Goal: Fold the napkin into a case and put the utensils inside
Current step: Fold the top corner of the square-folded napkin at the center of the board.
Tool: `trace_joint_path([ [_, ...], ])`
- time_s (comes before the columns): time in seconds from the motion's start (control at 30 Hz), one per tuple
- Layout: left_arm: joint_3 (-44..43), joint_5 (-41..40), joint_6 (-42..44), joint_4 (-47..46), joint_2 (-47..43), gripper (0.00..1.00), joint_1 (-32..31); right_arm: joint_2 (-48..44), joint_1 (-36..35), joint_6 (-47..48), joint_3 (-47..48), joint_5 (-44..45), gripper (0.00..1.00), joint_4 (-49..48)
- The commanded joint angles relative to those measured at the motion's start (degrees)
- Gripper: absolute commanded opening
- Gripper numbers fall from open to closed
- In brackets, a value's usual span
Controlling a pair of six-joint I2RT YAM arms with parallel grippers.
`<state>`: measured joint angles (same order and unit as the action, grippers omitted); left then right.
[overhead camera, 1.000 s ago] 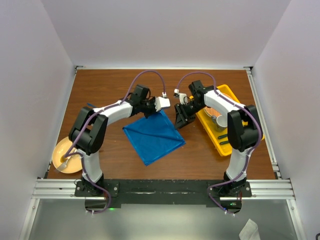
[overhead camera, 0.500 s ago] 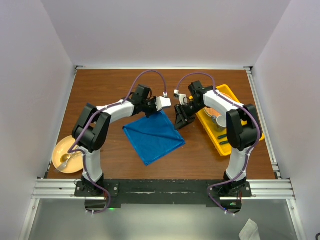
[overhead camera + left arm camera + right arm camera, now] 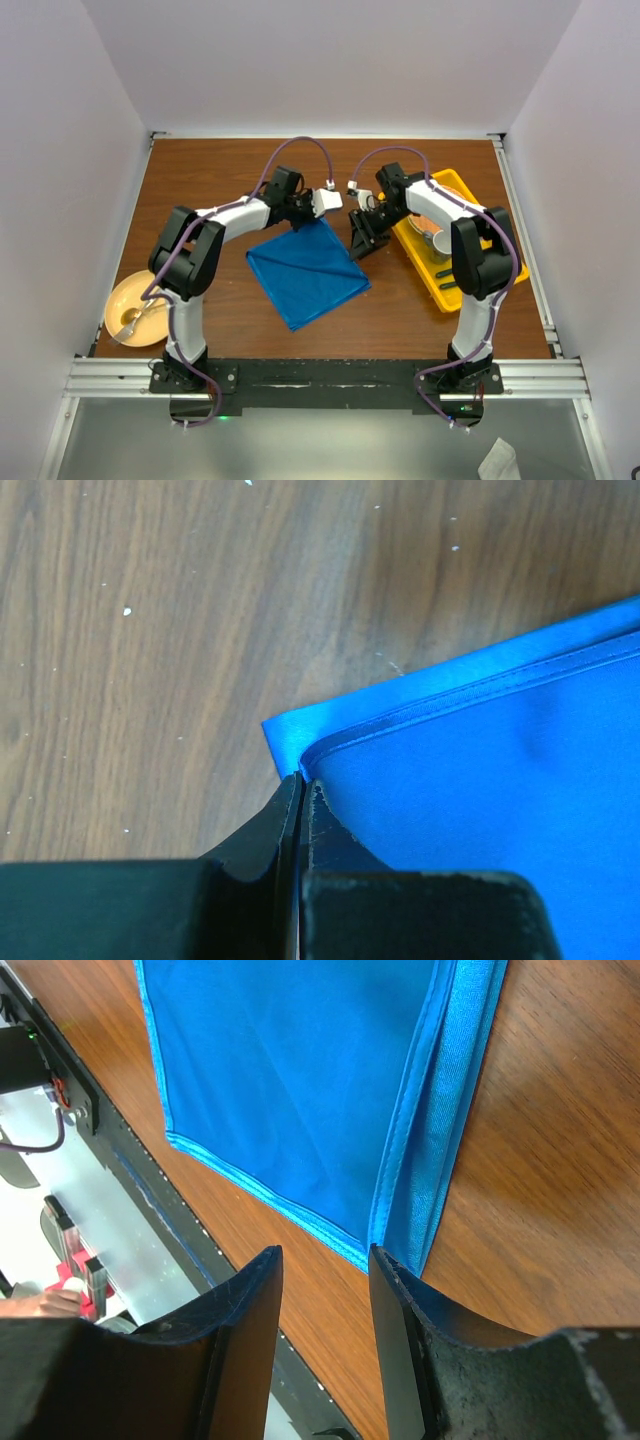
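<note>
Across the top view little has shifted over the last second: the left arm's elbow has swung toward the upper right of the frame, uncovering more of the bowl (image 3: 130, 312) at lower left, and the left gripper (image 3: 312, 216) has crept slightly toward the top of the frame. The napkin (image 3: 305, 275) lies as it did, a flat diamond at the middle of the table (image 3: 210, 175), its upper corner at the left fingertips. I judge this to be a small tug or re-set on that corner, not a new fold, so the narrow case is not made yet. The right gripper (image 3: 362, 240) hangs just right of that same corner, between the napkin and the yellow tray (image 3: 455, 180), whose contents are too small to name. From the left wrist, the left gripper (image 3: 300, 780) is clenched at bottom centre, pinching the napkin (image 3: 480, 810) at its corner, where a hemmed top layer sits over a lower layer; the cloth spreads to the right and bare wood fills the rest. From the right wrist, the right gripper (image 3: 323, 1252) stands parted and empty, and the napkin (image 3: 290, 1080) fills the upper middle, its doubled edge running down toward the gap between the jaws; whether they touch it I cannot tell
</note>
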<state>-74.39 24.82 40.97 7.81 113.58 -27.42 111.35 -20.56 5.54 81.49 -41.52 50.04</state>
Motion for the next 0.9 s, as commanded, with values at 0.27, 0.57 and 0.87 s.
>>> trace_joint_path([
  [0.27, -4.4, 0.7, -4.2, -0.6, 0.0, 0.26, 0.7, 0.5, 0.2, 1.3, 3.8, -1.4, 0.44, 1.5],
  [0.57, -5.0, 9.9, -22.9, 4.6, -11.3, 0.56, 10.5, -3.4, 0.2, -0.5, 3.6, -8.3, 0.58, -5.4],
  [0.87, 21.6, 31.3, -64.8, -12.0, -26.7, 1.0, 18.1, -8.1, -5.5, -15.9, -7.4, -14.9, 0.92, -25.6],
])
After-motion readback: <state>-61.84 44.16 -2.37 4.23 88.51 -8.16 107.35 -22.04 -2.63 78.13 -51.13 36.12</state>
